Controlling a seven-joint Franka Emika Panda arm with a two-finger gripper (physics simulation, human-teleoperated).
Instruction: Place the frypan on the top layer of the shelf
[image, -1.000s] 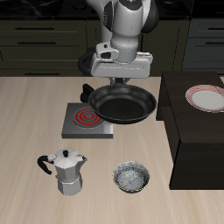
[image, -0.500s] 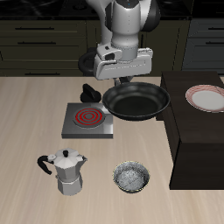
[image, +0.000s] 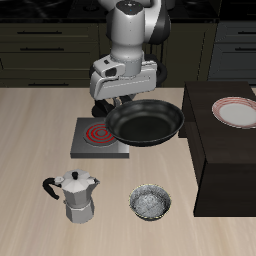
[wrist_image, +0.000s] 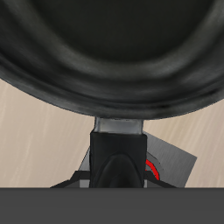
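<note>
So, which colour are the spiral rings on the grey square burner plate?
Red rings on the grey square burner plate; the exterior view shows them best.

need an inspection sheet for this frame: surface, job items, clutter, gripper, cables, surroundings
Surface: light wooden countertop, no spills seen.
Job's things: frypan held in the air by its handle, above the countertop beside the shelf; not yet on the shelf top.
Clutter: burner plate with red rings; moka pot and speckled bowl nearer the front edge; plate on the shelf top.
Grippers: gripper shut on the frypan handle; fingertips visible on both sides of it in the wrist view.
Cables: nothing seen.
Surroundings: dark drawer cabinets behind the robot.
</note>
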